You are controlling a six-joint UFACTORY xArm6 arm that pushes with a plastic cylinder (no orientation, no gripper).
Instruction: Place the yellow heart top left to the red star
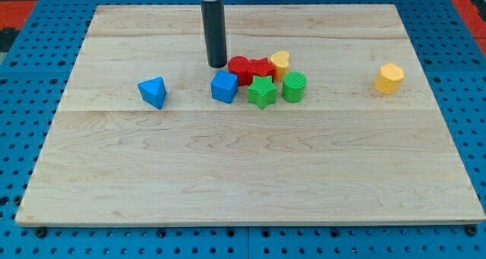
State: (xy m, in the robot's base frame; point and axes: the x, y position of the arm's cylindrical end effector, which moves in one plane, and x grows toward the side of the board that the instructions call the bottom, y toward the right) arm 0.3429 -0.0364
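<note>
Wooden board [243,175] on blue pegboard [23,31]. Blue triangular block [153,92] left of centre, alone. Blue cube [224,86] at the cluster's left; red cylinder [238,67] behind it. Green star [262,91] sits just beside green cylinder [295,86]. Yellow hexagonal block [389,78] far right, well apart.

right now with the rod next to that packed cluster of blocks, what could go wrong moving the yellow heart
1. My tip sits left of the red cylinder block, while the yellow heart block lies on the cluster's far right; pushing straight across would likely drag the red star block along.
2. The green star block, green cylinder block and blue cube block crowd the view's bottom side, so they may scatter.
</note>
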